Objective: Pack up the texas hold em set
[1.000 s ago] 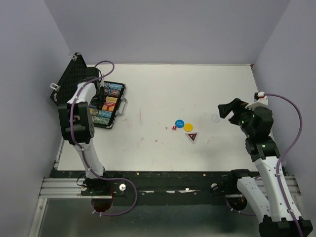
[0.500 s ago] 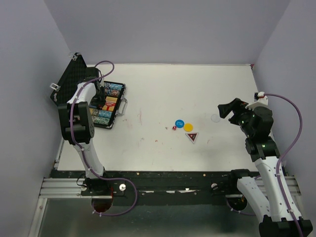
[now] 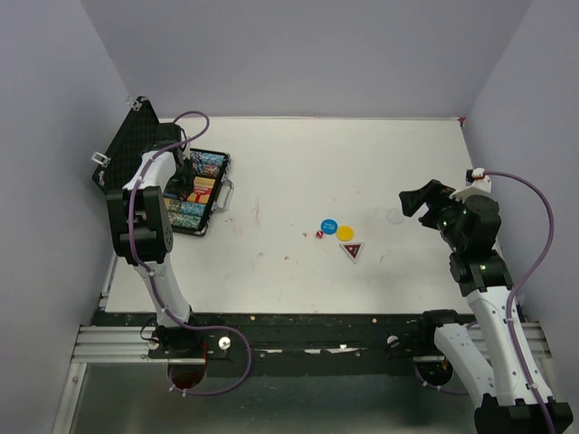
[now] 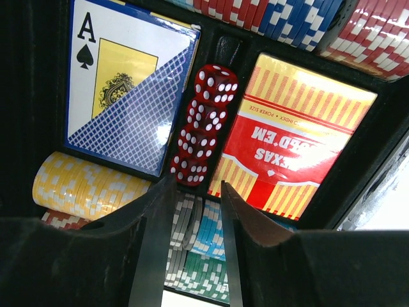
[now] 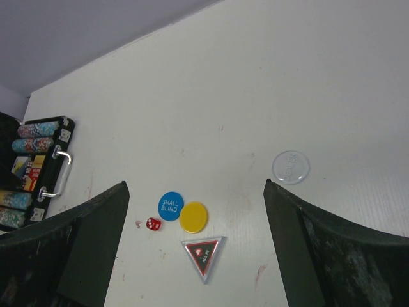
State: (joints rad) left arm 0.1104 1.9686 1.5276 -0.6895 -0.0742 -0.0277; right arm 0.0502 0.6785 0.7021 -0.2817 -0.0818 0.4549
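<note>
The black case [image 3: 213,206] lies open at the far left, its egg-crate foam lid [image 3: 129,145] standing up behind it. My left gripper [image 3: 189,175] hangs just over the tray. In the left wrist view its fingers [image 4: 196,192] stand a little apart and empty, just below a row of red dice [image 4: 201,125] between two card decks. A blue disc [image 5: 169,206], a yellow disc [image 5: 193,217], one red die [image 5: 153,224], a dark triangular token [image 5: 203,251] and a clear dealer disc [image 5: 291,167] lie mid-table. My right gripper [image 5: 195,185] is wide open and empty off to the right of them.
Chip rows [image 4: 89,188] fill the tray around the decks. The case's metal handle [image 5: 56,173] faces the table's middle. Purple walls close in the table on the left, back and right. The table's black front rail [image 3: 298,318] runs along the near edge.
</note>
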